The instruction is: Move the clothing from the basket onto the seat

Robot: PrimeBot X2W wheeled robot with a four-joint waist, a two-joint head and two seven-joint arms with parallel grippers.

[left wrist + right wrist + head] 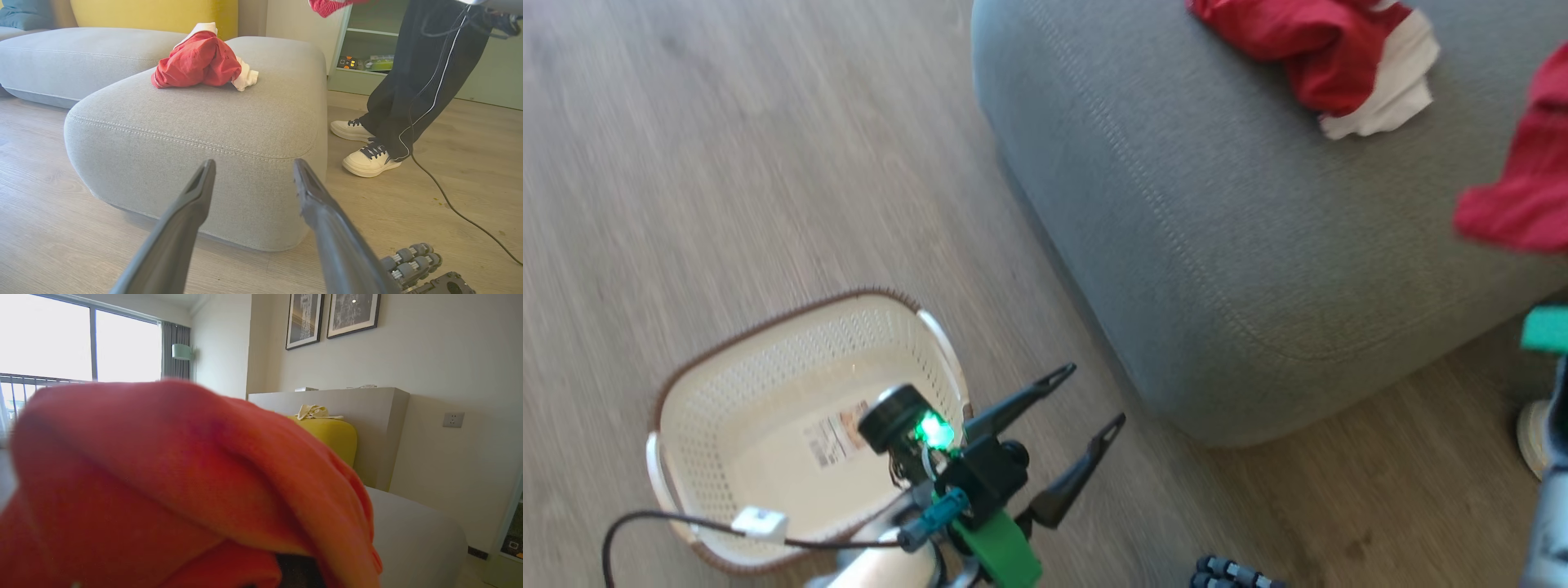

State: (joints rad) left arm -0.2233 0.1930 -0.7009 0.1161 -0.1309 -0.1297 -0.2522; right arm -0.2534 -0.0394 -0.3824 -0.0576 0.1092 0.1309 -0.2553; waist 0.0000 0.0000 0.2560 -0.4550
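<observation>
head view: one basket, two garments; left end effector agape, right end effector tight on one.

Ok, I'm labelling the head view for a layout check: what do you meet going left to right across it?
The basket → left gripper, fingers spread → red-and-white garment lying on the seat → second red garment at the right edge.

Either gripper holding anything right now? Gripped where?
Left gripper open, empty. Right gripper shut on a red garment; the fabric drapes over it, hiding the exact grip spot.
</observation>
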